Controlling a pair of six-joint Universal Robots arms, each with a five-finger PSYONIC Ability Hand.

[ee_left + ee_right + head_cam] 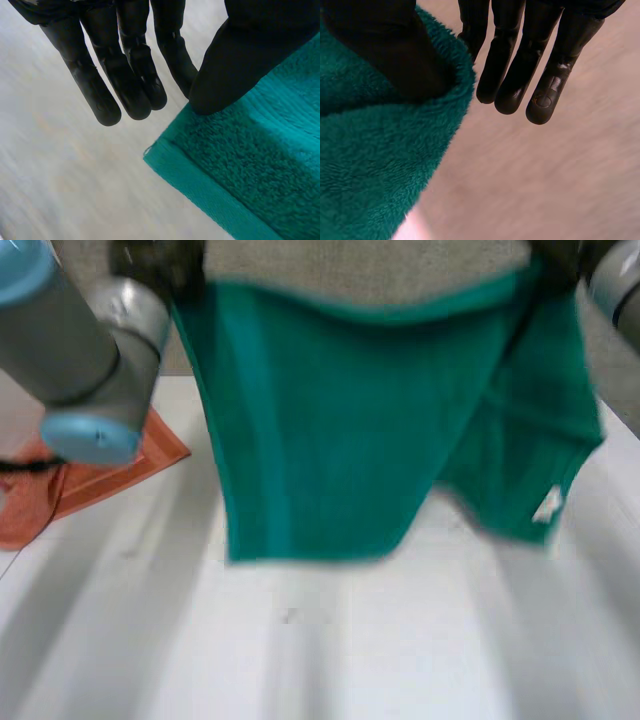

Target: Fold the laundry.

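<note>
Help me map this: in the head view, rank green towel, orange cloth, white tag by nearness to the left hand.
1. green towel, pinched in left hand
2. orange cloth, on table, left
3. white tag, towel's far lower corner

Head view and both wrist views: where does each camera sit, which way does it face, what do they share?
Head view: between and behind the arms, looking down at the white table, held-up green towel and orange cloth; left arm and right arm show.
Left wrist view: on the left wrist, looking along the left robot hand, thumb pinching a towel corner.
Right wrist view: on the right wrist, looking along the right robot hand, thumb pinching the towel's edge.
Shared: all three show the green towel.
</note>
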